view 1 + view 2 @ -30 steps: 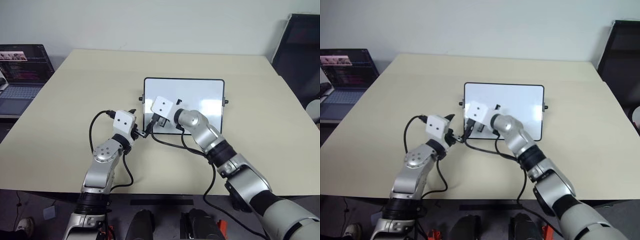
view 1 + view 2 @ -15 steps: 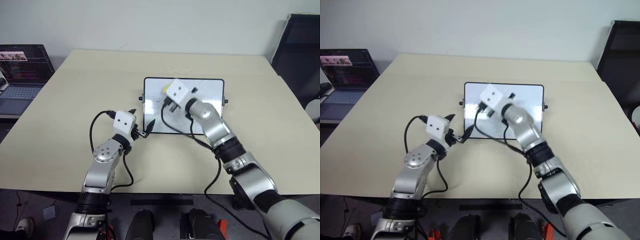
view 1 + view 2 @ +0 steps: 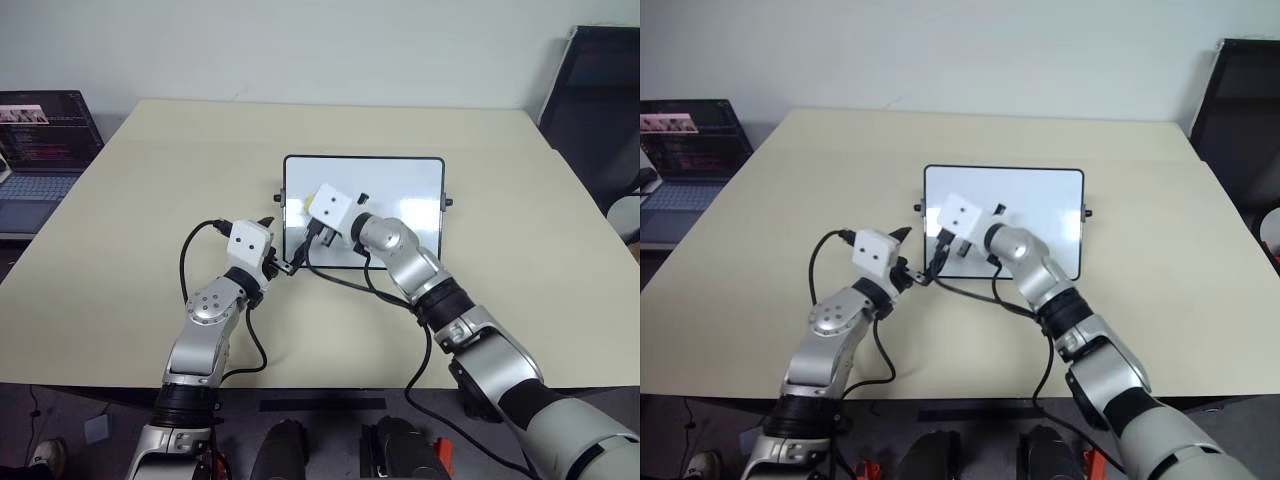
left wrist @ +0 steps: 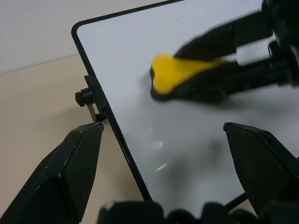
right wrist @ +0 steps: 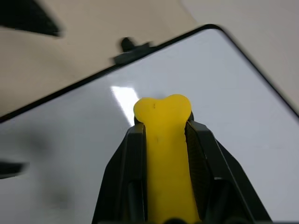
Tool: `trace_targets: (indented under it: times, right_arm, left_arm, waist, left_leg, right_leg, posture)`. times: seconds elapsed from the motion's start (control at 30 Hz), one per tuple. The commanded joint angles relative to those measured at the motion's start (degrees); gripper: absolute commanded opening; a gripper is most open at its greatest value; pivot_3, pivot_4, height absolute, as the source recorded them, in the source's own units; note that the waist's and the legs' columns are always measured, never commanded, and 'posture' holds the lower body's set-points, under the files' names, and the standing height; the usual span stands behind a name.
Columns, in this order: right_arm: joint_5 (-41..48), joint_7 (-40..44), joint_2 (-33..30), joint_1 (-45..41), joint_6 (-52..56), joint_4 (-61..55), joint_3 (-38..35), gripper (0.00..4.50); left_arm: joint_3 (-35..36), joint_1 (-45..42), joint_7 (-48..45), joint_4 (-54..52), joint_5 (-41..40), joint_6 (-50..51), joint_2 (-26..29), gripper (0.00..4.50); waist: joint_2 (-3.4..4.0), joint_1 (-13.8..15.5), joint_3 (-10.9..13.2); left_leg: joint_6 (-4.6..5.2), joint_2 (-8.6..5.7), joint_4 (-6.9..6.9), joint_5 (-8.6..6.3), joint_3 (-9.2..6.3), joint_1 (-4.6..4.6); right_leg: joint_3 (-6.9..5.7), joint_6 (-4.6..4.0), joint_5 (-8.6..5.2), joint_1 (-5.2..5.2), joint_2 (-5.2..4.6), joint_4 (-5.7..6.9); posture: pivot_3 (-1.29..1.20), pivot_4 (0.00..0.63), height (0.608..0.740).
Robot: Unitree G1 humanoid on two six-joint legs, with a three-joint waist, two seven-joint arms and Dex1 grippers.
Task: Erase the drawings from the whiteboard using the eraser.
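Note:
The whiteboard [image 3: 400, 185] lies flat in the middle of the table, white with a thin black frame. My right gripper [image 5: 162, 122] is shut on the yellow eraser [image 4: 174, 73], which has a black underside. It holds the eraser against the left part of the board, near the left edge. My left gripper [image 3: 286, 263] stands open at the board's near left corner, its fingers [image 4: 70, 163] on either side of the frame edge, beside a black side knob [image 4: 84, 98]. I cannot make out the drawings on the bare white surface; my right arm covers part of it.
The beige table [image 3: 150, 180] has free room on all sides of the board. An open laptop [image 3: 40, 150] stands off the table's far left. A dark panel [image 3: 600, 100] stands off the far right corner. Black cables [image 3: 345, 285] trail from both wrists.
My right gripper swept the eraser up to the board's far middle and came back to the left part. The left gripper has kept still and open.

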Motion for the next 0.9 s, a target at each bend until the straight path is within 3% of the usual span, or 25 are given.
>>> trace_targets:
  times: [0.03, 0.2, 0.5, 0.67, 0.9]
  right_arm:
    - [-1.3, 4.0, -1.3, 3.3, 3.7, -3.5, 2.4, 0.87]
    - [-0.8, 3.2, -2.6, 5.0, 4.4, -7.0, 0.5, 0.87]
    - [0.1, -7.7, -1.0, -2.6, -0.4, 0.2, -5.2, 0.87]
    - [-0.7, -4.1, -0.4, -4.1, 0.3, 3.5, -2.5, 0.87]
    - [0.0, 5.2, -0.1, -1.4, 6.8, -0.8, 0.7, 0.87]
  left_arm:
    - [0.8, 0.1, 0.7, -3.0, -0.2, -0.5, 0.1, 4.5]
    - [0.7, 0.3, 1.0, -2.9, -0.3, -0.6, 0.1, 4.5]
    - [0.3, -0.5, 0.6, -1.6, -0.3, -1.0, -0.1, 4.5]
    - [0.4, -0.5, 0.5, -1.3, -0.3, -1.2, -0.1, 4.5]
    - [0.7, 0.4, 0.9, -2.1, -0.3, -1.0, 0.0, 4.5]
  waist:
    - [-0.01, 0.0, 0.0]
    - [-0.01, 0.1, 0.0]
    - [-0.01, 0.2, 0.0]
    - [0.0, 0.1, 0.0]
    - [0.0, -0.1, 0.0]
  left_leg:
    - [0.0, 0.0, 0.0, 0.0, -0.01, 0.0]
    - [0.0, -0.01, 0.02, 0.0, -0.02, 0.01]
    - [0.0, -0.01, 0.02, 0.01, 0.01, 0.01]
    - [0.0, -0.01, -0.03, 0.0, 0.04, 0.0]
    - [0.0, 0.01, -0.01, 0.01, 0.01, 0.03]
  right_leg:
    - [0.0, 0.0, 0.0, 0.0, 0.0, 0.0]
    - [-0.02, 0.0, 0.0, 0.02, 0.0, 0.01]
    - [0.0, 0.0, 0.0, 0.0, 0.0, -0.01]
    - [0.02, 0.0, 0.0, -0.01, 0.0, -0.02]
    - [0.01, 0.0, 0.0, 0.0, 0.02, 0.01]
  posture:
    - [0.0, 0.15, 0.74]
    - [0.0, 0.15, 0.74]
    - [0.0, 0.15, 0.74]
    - [0.0, 0.15, 0.74]
    - [0.0, 0.15, 0.74]
